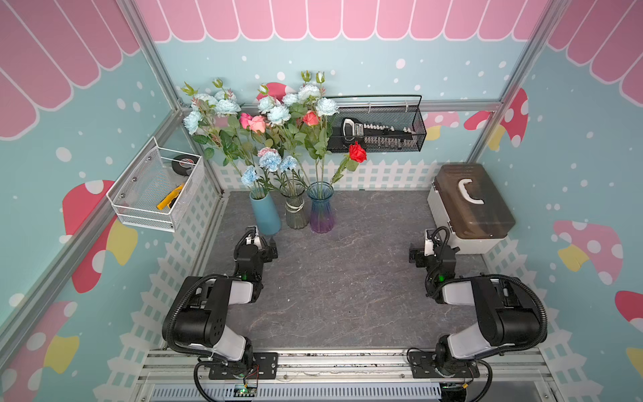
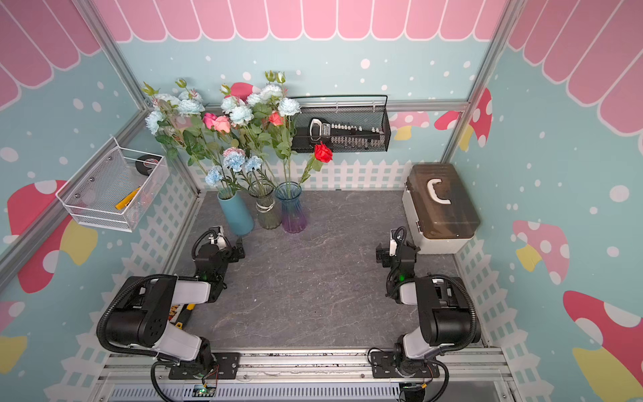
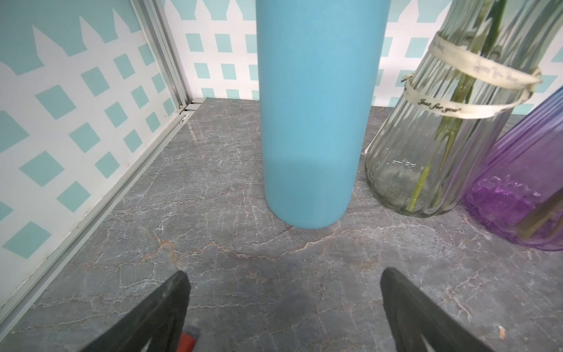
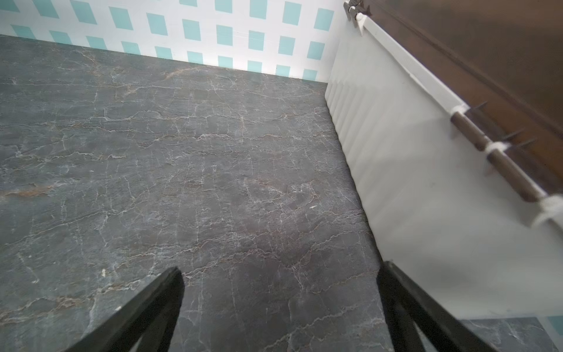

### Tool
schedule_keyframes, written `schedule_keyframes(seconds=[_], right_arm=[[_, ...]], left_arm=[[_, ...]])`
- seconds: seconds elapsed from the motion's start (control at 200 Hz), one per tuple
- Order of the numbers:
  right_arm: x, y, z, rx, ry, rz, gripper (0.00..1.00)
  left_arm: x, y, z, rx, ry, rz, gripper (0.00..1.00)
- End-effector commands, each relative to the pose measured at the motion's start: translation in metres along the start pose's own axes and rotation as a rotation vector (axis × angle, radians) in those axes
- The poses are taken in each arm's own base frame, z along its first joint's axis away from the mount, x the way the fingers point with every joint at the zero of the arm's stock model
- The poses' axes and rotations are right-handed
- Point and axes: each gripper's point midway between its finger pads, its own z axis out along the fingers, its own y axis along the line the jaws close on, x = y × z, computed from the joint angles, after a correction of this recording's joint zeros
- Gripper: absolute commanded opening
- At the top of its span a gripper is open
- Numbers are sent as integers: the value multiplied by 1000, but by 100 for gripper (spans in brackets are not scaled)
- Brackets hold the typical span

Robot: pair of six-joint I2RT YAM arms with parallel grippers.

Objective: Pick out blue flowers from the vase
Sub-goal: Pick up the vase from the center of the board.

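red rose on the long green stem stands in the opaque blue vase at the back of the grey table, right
No. The red rose stands in the ribbed glass vase tinted blue to purple, at the back of the grey table, not in the opaque blue vase. Both top views show its stem running into that glass rim.

Grey veined table [image 1: 348, 278]. Teal walls [image 1: 348, 59], white dots, mushroom prints. Pink scalloped band [image 1: 313, 17] on top. White picket-fence print [image 1: 389, 174] along table edges. Aluminium frame posts [image 1: 153, 55] at far corners.
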Motion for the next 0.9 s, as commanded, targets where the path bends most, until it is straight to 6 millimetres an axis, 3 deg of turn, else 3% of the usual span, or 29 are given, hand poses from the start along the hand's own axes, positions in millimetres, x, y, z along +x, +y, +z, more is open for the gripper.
schedule_keyframes(seconds=[0.0,0.575,0.645,0.71,0.76,0.825,0.896], right_arm=[[-11,-1,1,-1,-33,-5,99],[-10,-1,0,3,-32,-6,99],[-15,-1,-4,0,-60,-11,99],[-25,-8,-16,40,-86,-1,99],[-36,-12,-26,71,-94,-2,99],[-54,-14,-41,100,-112,-1,99],[-69,-18,-54,106,-127,155,99]], left_arm=[[-14,-1,2,14,-34,-1,98],[-14,4,0,-24,-40,-7,98],[-23,23,-12,-199,-95,-25,98],[-26,23,-23,-206,-130,-28,98],[-42,27,-41,-294,-194,-13,98],[-63,17,-60,-331,-198,38,98],[-84,14,-79,-339,-159,-24,98]])
